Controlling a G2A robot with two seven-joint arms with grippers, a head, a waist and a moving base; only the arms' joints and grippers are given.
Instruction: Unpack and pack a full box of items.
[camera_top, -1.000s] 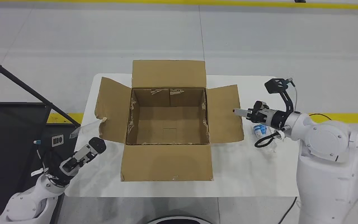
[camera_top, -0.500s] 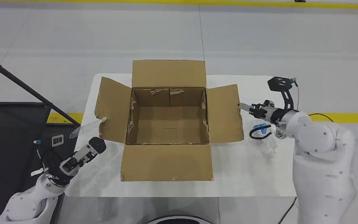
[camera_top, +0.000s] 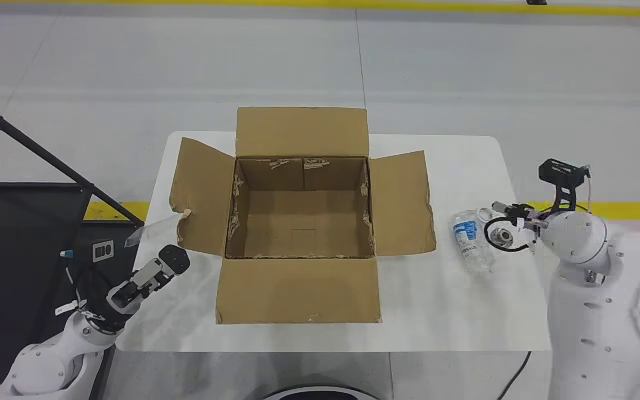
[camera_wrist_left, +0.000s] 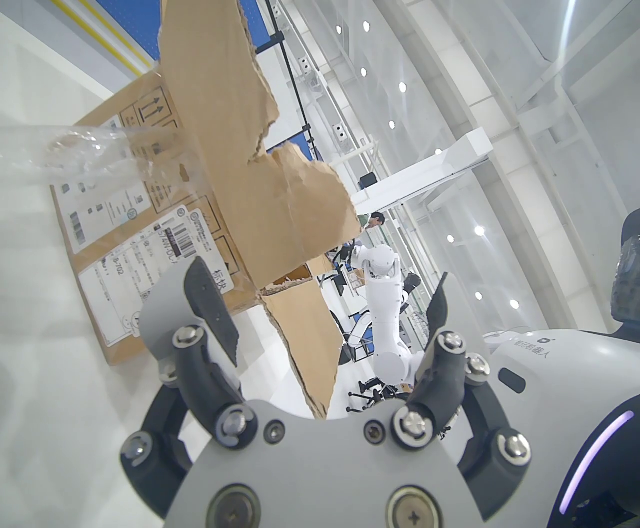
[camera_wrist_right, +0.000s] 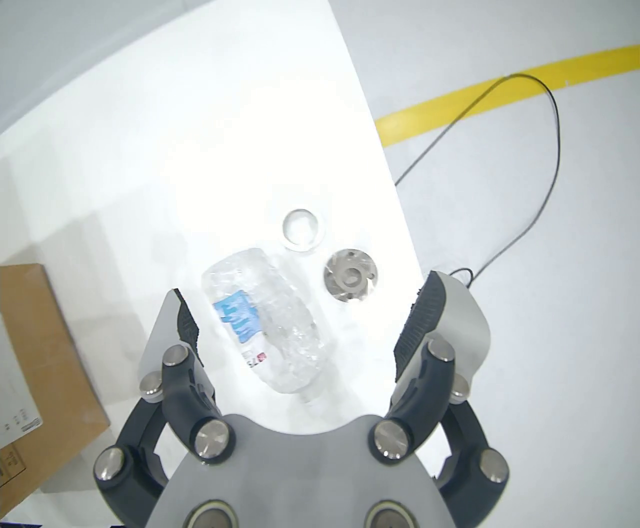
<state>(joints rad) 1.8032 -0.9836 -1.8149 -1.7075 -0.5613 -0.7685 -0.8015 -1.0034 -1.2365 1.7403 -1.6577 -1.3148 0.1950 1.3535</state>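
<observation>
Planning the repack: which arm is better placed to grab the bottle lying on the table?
Probably right: the right gripper, open, is to the right of the bottle; the left gripper sits on the box's opposite side.

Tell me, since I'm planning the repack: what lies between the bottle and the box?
Bare tabletop, as the top view shows; the bottle lies close beside the box.

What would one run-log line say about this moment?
box: open, empty | bottle: lying beside box | right pincer: open, apart from bottle | left pincer: open, holding nothing
</observation>
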